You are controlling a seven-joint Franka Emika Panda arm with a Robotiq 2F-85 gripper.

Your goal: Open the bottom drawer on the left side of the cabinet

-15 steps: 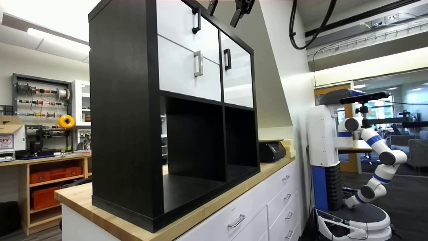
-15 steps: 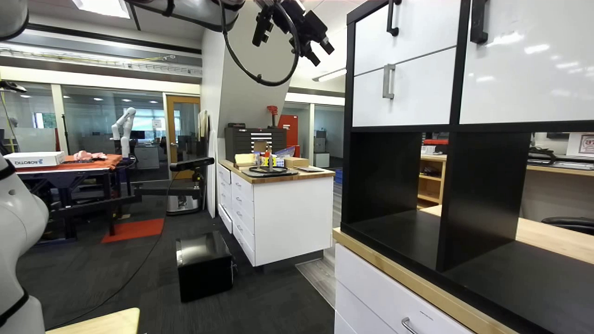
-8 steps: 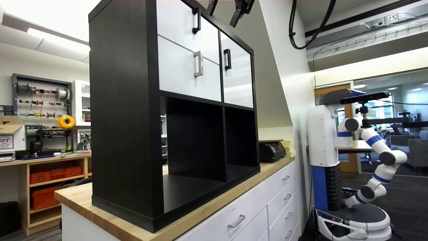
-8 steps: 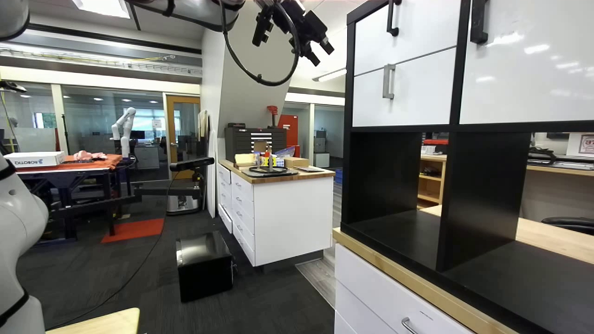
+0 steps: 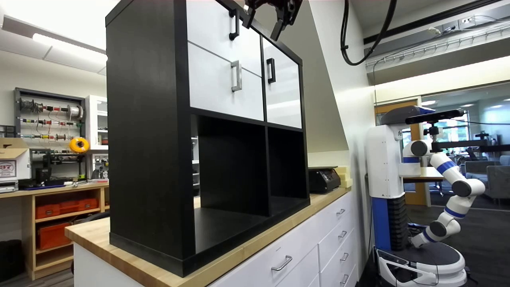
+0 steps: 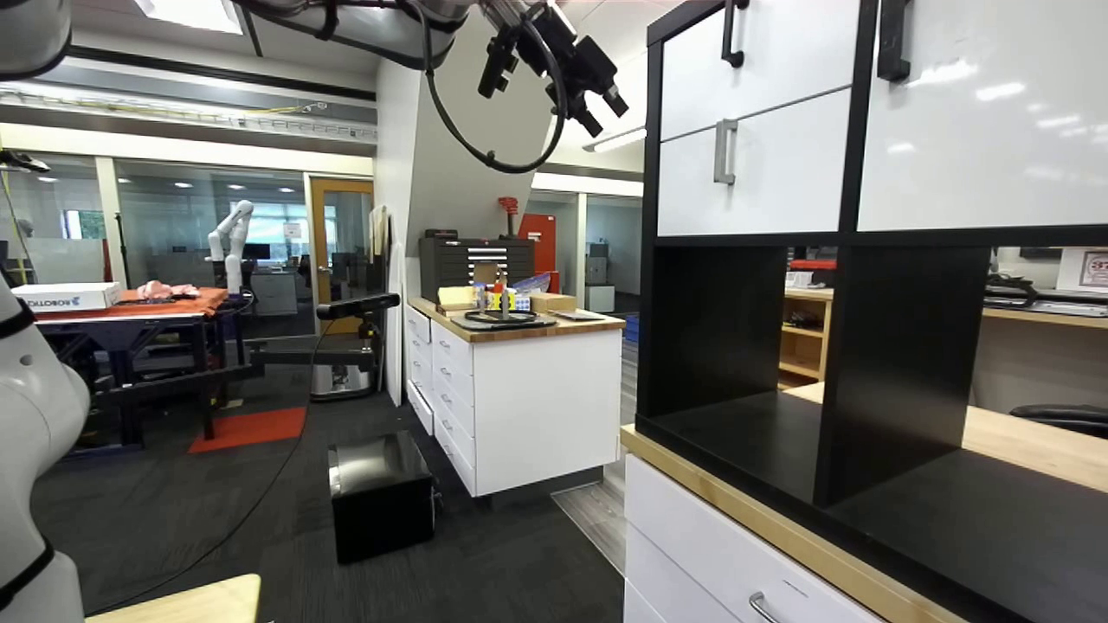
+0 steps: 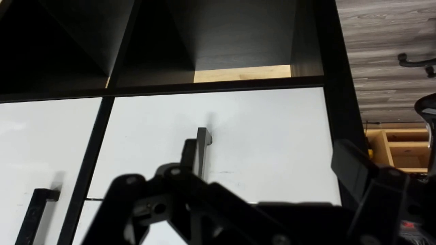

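Claw stands spread; the bottom drawer lies ahead, lower. I'd descend, centring its silver handle before closing.

Black cabinet, white bottom drawer with silver handle, black end effector, tan wood-grained countertop

The gripper and looped cable have come slightly lower in both exterior views.
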